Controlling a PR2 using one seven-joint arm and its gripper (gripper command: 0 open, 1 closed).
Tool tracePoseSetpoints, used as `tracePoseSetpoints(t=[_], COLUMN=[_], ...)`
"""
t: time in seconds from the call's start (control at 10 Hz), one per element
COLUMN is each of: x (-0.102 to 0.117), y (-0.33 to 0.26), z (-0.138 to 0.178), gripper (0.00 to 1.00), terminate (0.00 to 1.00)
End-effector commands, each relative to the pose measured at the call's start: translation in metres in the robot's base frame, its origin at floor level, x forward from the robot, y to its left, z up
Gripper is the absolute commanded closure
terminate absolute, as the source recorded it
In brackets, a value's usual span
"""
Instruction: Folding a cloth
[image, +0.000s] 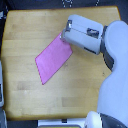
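The cloth (53, 61) is lying flat and partly folded on the wooden table (22, 30), roughly mid-table, turned diagonally so one corner points toward the near edge and the opposite corner sits under the gripper (65, 40). The white arm (100, 40) comes in from the exterior view's right, and its gripper is down at that upper corner, but I can't tell if the fingers are actually pinching the fabric or just over it. There's bare wood on every side of the cloth, most of it toward the exterior view's left edge and the near edge.
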Motion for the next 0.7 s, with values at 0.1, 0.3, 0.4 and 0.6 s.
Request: tracePoseSetpoints(t=[0.1,0.3,0.4,0.6], x=[0.005,0.003,-0.004,-0.015], y=[0.016,0.021,0.022,0.024], z=[0.001,0.004,0.003,-0.004], gripper=[0.0,1.0,1.0,1.0], terminate=[0.0,0.0,0.0,0.0])
